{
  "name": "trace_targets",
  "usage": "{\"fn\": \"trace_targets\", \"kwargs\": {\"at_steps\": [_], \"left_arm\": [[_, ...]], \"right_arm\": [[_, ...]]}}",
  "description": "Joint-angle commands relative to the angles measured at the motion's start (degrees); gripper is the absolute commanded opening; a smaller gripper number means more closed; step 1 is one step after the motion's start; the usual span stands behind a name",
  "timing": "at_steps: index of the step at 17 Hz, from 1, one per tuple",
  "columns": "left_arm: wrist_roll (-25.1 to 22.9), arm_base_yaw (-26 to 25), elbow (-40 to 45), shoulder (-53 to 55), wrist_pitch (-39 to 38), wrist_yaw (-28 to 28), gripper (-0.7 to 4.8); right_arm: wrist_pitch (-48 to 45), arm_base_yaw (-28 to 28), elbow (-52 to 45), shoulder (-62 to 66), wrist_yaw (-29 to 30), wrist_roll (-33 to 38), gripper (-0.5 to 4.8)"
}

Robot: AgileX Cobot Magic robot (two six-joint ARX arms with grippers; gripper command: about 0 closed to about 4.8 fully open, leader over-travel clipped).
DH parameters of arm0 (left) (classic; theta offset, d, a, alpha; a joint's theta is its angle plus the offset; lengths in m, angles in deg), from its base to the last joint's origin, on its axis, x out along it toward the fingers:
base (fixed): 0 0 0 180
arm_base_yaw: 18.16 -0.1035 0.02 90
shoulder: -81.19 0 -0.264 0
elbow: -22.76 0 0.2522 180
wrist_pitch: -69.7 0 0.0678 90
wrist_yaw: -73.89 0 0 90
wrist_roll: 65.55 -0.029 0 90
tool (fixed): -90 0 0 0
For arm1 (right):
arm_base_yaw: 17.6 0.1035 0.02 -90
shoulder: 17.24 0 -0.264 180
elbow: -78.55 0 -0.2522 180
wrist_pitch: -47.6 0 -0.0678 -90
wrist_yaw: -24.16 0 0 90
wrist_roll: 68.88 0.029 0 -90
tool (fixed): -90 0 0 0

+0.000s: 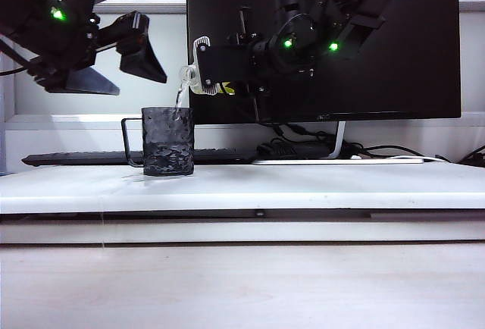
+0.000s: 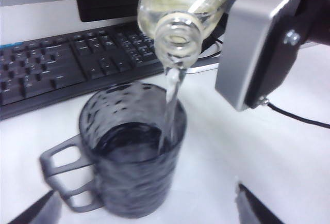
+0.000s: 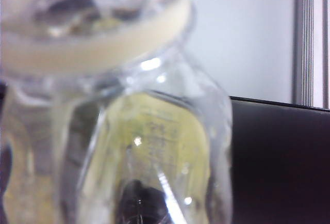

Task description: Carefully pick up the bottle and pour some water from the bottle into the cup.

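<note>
In the exterior view my right gripper (image 1: 208,68) is shut on the bottle (image 1: 191,77), tipped over with its open neck above the cup (image 1: 168,141). A thin stream of water (image 1: 179,98) falls from the neck into the cup. The left wrist view shows the bottle (image 2: 180,7), the water (image 2: 170,100) and the dark bumpy cup (image 2: 134,157), with liquid inside and its angular handle turned to one side. My left gripper (image 1: 121,70) hangs open at the upper left, above and apart from the cup, empty. The yellow-labelled bottle (image 3: 144,131) fills the right wrist view and hides the jaws.
A black keyboard (image 1: 91,158) lies behind the cup on the white table (image 1: 318,189). A large dark monitor (image 1: 379,48) stands at the back, with cables (image 1: 303,148) at its foot. The right arm's grey wrist block (image 2: 255,43) hangs beside the bottle.
</note>
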Motion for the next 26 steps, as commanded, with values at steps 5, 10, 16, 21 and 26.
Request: {"fn": "trace_targets", "kwargs": {"at_steps": [5,10,16,21,26], "left_arm": [[-1.5,2.0,-0.3,-0.1,0.3,-0.2,4.79],[-3.3,2.0,-0.3,-0.1,0.3,-1.2,4.79],[-3.3,2.0,-0.3,-0.1,0.3,-3.7,4.79],[-3.3,2.0,-0.3,-0.1,0.3,-3.9,4.79],[-3.9,2.0,-0.3,-0.1,0.3,-5.4,4.79]], "right_arm": [[-0.2,0.2,5.3,3.3,1.6,0.3,1.16],[0.0,0.2,5.5,3.3,1.6,0.3,1.16],[0.3,0.4,5.5,3.3,1.6,-0.2,1.16],[0.3,0.6,5.5,3.3,1.6,-0.4,1.16],[0.3,0.6,5.5,3.3,1.5,-1.0,1.16]]}}
